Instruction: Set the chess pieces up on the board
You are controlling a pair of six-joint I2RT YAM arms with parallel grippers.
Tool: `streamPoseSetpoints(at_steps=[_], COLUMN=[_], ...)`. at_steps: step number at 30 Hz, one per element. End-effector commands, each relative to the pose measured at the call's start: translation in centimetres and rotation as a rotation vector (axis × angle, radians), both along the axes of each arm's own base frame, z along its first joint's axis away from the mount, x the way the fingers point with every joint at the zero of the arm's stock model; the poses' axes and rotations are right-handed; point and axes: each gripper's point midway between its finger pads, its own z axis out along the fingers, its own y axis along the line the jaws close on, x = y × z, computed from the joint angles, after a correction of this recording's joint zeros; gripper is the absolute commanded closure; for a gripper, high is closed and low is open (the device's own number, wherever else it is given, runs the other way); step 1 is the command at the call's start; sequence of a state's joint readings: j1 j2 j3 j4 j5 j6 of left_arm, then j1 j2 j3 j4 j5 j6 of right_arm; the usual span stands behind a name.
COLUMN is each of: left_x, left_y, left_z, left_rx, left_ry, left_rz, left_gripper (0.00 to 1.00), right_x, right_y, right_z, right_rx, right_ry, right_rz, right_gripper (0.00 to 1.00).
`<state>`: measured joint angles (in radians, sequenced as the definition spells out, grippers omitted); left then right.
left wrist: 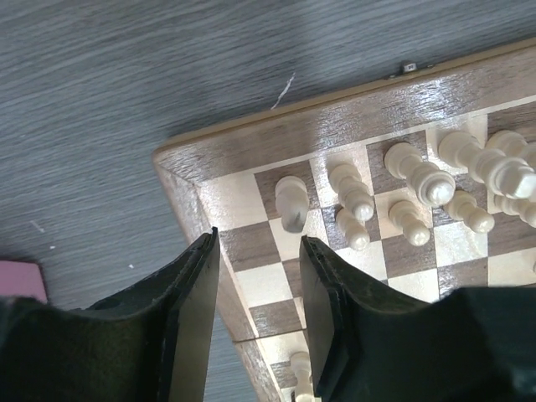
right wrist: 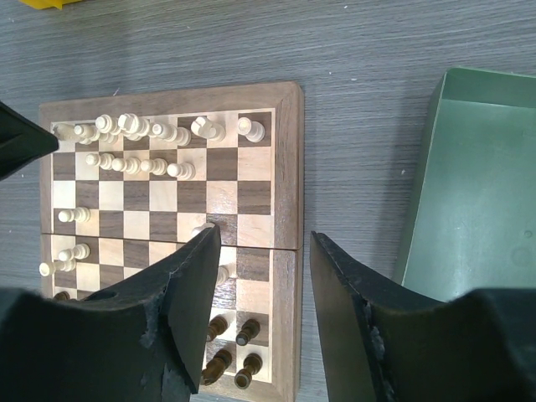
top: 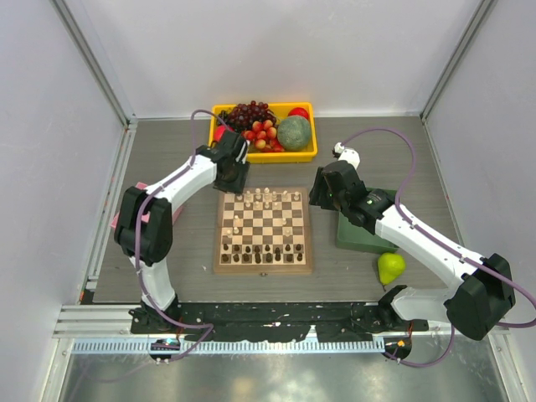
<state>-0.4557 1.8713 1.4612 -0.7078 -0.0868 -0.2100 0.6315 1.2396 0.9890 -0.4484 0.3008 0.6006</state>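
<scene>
At the near side of the board (top: 264, 269), the two rows closest to the arm bases carry the dark pieces (top: 260, 251). They look largely filled in, though they are too small to count. In the middle squares a few stray white pieces (top: 237, 224) stand out of line, so by my reading these are what is left to place. Further back, the white pieces (right wrist: 159, 131) crowd the far row, and the row in front of it shows empty squares toward one side. I judge the job well past halfway but not finished. The right arm stretches from its base over the green tray (right wrist: 486, 193), past the pear (top: 390, 266), with its wrist beside the board's far right part. The right arm's fingers (right wrist: 184, 285) are apart with nothing between them. The left arm bends at the elbow and reaches across to the far left corner. There the left arm's fingers (left wrist: 188, 310) hang spread and empty above the corner squares, near one white piece (left wrist: 291, 203). Beyond sits the yellow fruit bin (top: 285, 157) on the worktop (top: 167, 142).
</scene>
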Motion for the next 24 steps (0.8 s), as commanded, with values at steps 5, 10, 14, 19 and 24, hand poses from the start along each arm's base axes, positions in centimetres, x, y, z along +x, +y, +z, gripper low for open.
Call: streamPoseSetpoints(at_steps=[5,10,14,19,24], left_x=[0.0,-1.0,-2.3,-3.5,-4.7], left_y=[1.4,1.9,2.2,3.4,4.6], left_z=[6.2,8.3,9.5,11.0,13.0], left_rx=[-0.040,-0.090,-0.120,-0.179,-0.186], left_ry=[-0.170,-0.262,-0.299,-0.412,-0.471], left_rz=[0.052,0.060,0.054,0.121,0.151], left_gripper=[0.39,0.25,0.17,0.00,0.01], right_x=[0.6,0.4,0.3,0.4,1.0], right_y=[0.0,0.1,-0.2,-0.8,-0.7], right_z=[2.3,2.4,2.6,3.8,5.0], right_rx=[0.041,0.042,0.044,0.037,0.033], right_ry=[-0.066,-0.066,-0.075,-0.108,-0.159], right_rz=[-0.016,-0.009,-0.017,-0.034,-0.019], right_gripper=[0.44,0.36,0.24,0.02,0.05])
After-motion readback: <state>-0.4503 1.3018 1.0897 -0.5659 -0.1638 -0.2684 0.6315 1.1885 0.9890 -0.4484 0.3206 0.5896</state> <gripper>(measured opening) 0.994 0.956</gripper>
